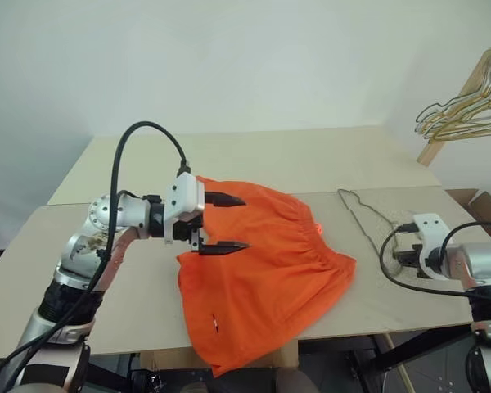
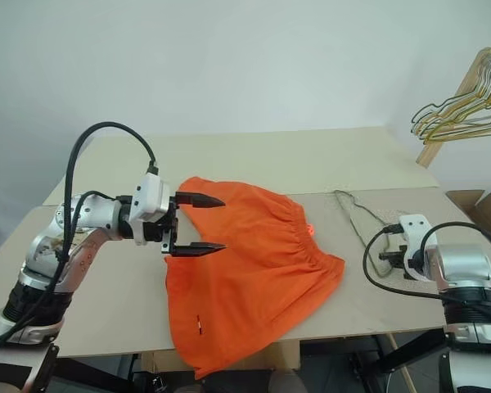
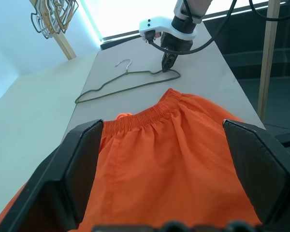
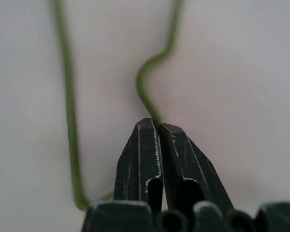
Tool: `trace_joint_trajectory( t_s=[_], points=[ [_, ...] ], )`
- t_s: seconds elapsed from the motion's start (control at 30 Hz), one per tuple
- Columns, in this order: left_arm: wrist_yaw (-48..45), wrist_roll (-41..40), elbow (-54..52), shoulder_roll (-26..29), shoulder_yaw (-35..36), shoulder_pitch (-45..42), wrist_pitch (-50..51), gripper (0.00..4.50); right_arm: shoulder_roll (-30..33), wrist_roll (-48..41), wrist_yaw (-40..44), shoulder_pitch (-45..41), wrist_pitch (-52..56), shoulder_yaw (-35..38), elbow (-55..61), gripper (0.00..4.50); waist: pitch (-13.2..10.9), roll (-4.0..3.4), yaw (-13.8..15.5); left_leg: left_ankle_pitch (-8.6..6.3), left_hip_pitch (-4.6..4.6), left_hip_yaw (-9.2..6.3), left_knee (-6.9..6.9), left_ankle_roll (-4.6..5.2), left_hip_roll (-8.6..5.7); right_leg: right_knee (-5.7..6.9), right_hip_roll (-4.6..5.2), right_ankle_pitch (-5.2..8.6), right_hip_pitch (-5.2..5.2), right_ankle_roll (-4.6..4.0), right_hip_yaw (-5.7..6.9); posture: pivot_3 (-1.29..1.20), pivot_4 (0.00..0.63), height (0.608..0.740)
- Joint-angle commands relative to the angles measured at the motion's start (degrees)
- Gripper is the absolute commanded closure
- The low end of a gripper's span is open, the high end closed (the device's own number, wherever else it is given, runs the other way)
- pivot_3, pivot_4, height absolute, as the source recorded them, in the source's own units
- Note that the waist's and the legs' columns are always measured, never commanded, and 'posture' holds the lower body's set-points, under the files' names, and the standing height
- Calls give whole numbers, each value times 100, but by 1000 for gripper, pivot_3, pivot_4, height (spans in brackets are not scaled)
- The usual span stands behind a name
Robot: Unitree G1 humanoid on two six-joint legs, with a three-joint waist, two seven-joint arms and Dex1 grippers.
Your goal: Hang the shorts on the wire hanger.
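The bright orange shorts [image 1: 262, 270] lie spread on the table, waistband toward the right, one leg drooping over the front edge. My left gripper [image 1: 245, 222] hovers over their left part, pointing right, open, with nothing between its fingers. The wire hanger [image 3: 130, 83] lies flat on the table to the right of the shorts, hook toward the right. My right gripper [image 4: 158, 124] points down at the hanger's near corner and is shut on the wire [image 4: 150, 67]. From the head views its fingertips are visible just left of the white wrist [image 1: 425, 237].
A bunch of wire hangers on a wooden rod [image 1: 466, 110] stands at the back right, beyond the table [image 1: 270, 155]. A cardboard box [image 1: 484, 205] sits at the right edge. Black cables loop around both arms.
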State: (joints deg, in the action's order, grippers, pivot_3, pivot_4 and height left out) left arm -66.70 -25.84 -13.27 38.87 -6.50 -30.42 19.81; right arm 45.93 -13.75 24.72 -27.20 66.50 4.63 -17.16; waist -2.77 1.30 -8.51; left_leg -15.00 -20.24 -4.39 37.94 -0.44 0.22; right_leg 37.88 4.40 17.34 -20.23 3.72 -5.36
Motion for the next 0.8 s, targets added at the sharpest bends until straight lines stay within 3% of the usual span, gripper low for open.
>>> trace_joint_trajectory(
  t_s=[0.03, 0.2, 0.3, 0.43, 0.6, 0.7, 0.8],
  points=[
    [111, 32, -111, 3, 140, -111, -68, 236, -174, 104, -444, -33, 265, 408, 465, 4476, 0, 0, -2, 0, -1, 0, 0, 0, 0, 1, 1, 0, 0, 0, -1, -112, 16, 740],
    [359, 181, 84, -238, 76, -308, -123, 236, -768, 632, -1744, 74, -107, 1054, 1723, 4476, -2, -8, -2, 0, -4, 0, 0, 0, -2, 5, 2, 0, -7, 1, -5, -131, 12, 740],
    [639, 348, 321, -498, 32, -551, -136, 236, -941, 1037, -2250, 226, -795, 1027, 2564, 4476, -1, -10, -2, 0, -8, 0, 0, -1, -2, 4, 3, 0, -11, 2, -4, -147, 3, 740],
    [1179, 540, 913, -943, 92, -1185, 12, 236, -243, 2127, -2226, 1006, -3501, 245, 3169, 4476, -1, -10, 34, 1, -18, -2, 0, -2, -8, -1, 7, 0, -18, 6, 2, -163, 0, 740],
    [1341, 750, 1996, -1154, 171, -2037, -134, 236, 876, 3210, -2090, 1749, -6501, -218, 2792, 4476, -1, -10, -41, 1, -21, 4, 0, -3, -16, -20, 13, -4, -16, 19, -2, -174, 0, 740],
    [1124, 853, 2718, -1142, 179, -2492, -372, 236, 1281, 3407, -1998, 1848, -7622, -202, 2463, 4476, -1, -9, -131, 2, -16, 7, 0, -3, -16, -25, 10, -6, -12, 20, -6, -179, 0, 740],
    [276, 745, 3412, -1000, 100, -2876, -433, 118, 1464, 3487, -1860, 1794, -8377, -156, 2250, 4492, -1, -9, -218, 2, -12, 7, 0, -4, -15, -25, 9, -7, -8, 21, -8, -197, 0, 740]
  ],
)
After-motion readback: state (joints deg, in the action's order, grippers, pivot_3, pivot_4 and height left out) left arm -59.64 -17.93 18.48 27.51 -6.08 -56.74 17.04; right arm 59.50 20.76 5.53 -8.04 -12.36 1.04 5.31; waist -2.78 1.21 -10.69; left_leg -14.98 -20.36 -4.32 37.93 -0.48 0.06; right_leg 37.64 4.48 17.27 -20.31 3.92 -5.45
